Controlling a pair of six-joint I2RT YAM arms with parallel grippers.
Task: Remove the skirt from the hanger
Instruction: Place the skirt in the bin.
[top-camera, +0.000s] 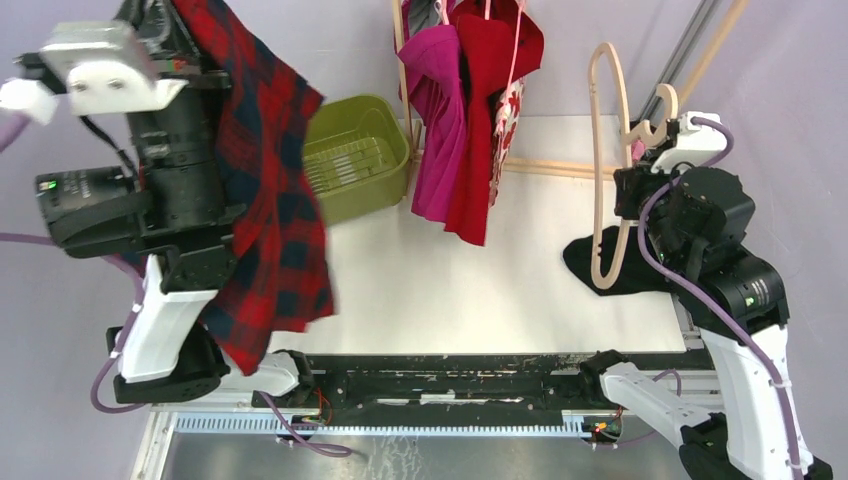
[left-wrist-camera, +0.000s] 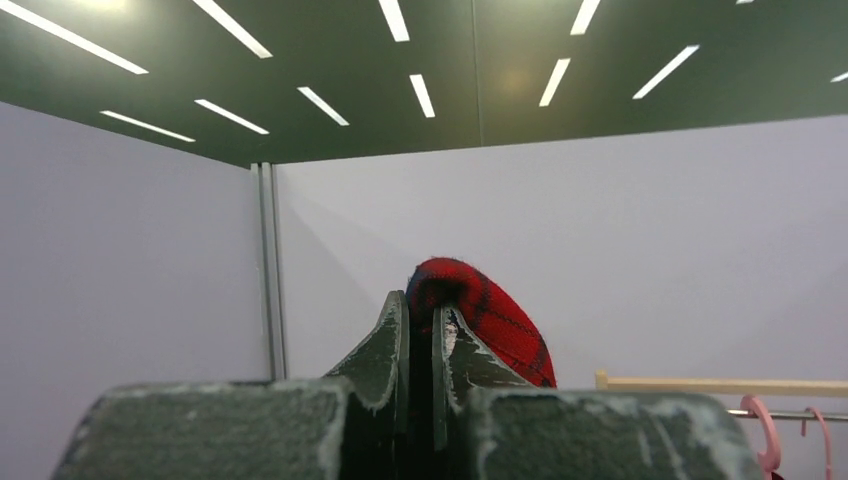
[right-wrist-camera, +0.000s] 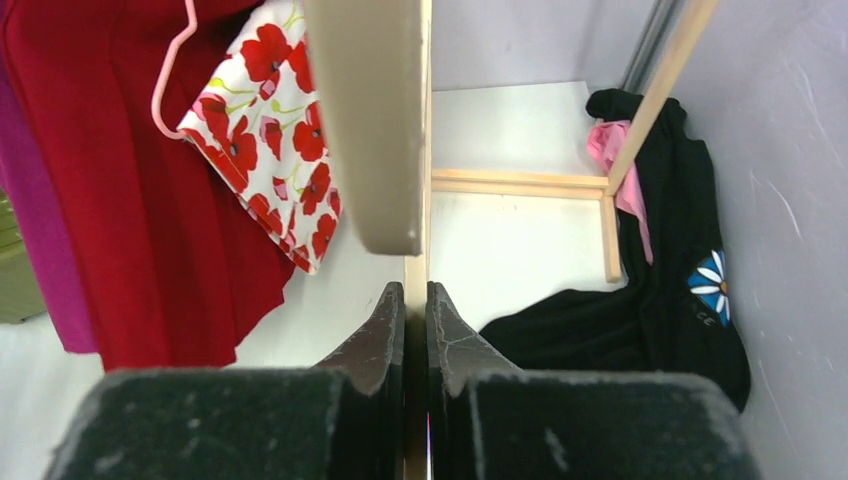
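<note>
My left jaws are pressed together on a fold of the red plaid skirt (left-wrist-camera: 487, 318), which bulges just beyond the tips in the left wrist view. From that pinch the cloth hangs down along my raised left arm, its long axis running top to bottom, the loose hem dangling above the near left edge of the tabletop (top-camera: 450, 290). My right jaws are also pressed together, clamped near the hook of the wooden hanger (right-wrist-camera: 372, 120), which stands upright at the right side. Skirt and hanger are well apart, with open tabletop between them, so I judge the skirt is already free of the hanger. What the next move turns on is where the skirt goes. The green basket (top-camera: 362, 158) lies just right of and beyond the hanging cloth, nearer my left arm than my right. The rack of hanging garments (top-camera: 470, 120) stands further right.
</note>
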